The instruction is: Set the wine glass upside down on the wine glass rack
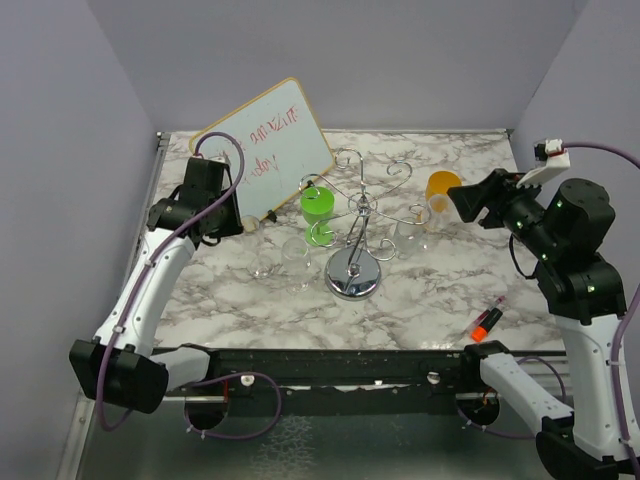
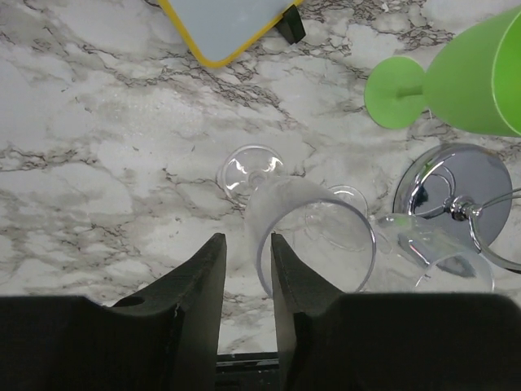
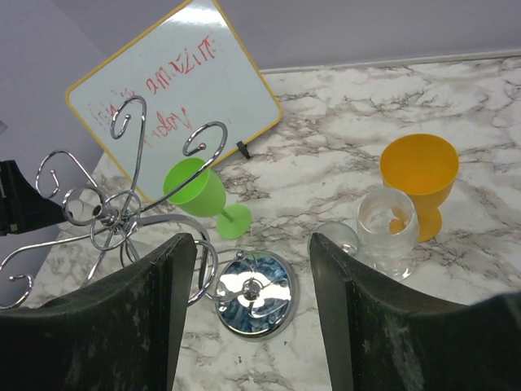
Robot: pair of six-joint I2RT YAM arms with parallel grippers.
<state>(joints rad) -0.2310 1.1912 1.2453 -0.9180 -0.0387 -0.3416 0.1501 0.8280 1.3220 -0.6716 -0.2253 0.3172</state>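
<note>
The chrome wine glass rack [image 1: 352, 225] stands mid-table on its round mirrored base [image 3: 254, 292], curled arms spread. A clear wine glass [image 2: 313, 228] stands left of the base, and a second clear one [image 2: 440, 257] is beside it. My left gripper [image 2: 248, 238] hovers over the first one, jaws narrowed with a gap. The rim's left wall lines up with that gap, near the right finger [image 2: 285, 269]; contact does not show. My right gripper [image 3: 252, 244] hangs open and empty, high at the rack's right, base showing between its fingers.
A green wine glass [image 1: 318, 205] stands against the rack's left side. An orange cup [image 3: 419, 175] and a clear glass [image 3: 387, 228] stand to the right. A whiteboard [image 1: 265, 150] leans at the back left. A red marker [image 1: 487, 322] lies front right.
</note>
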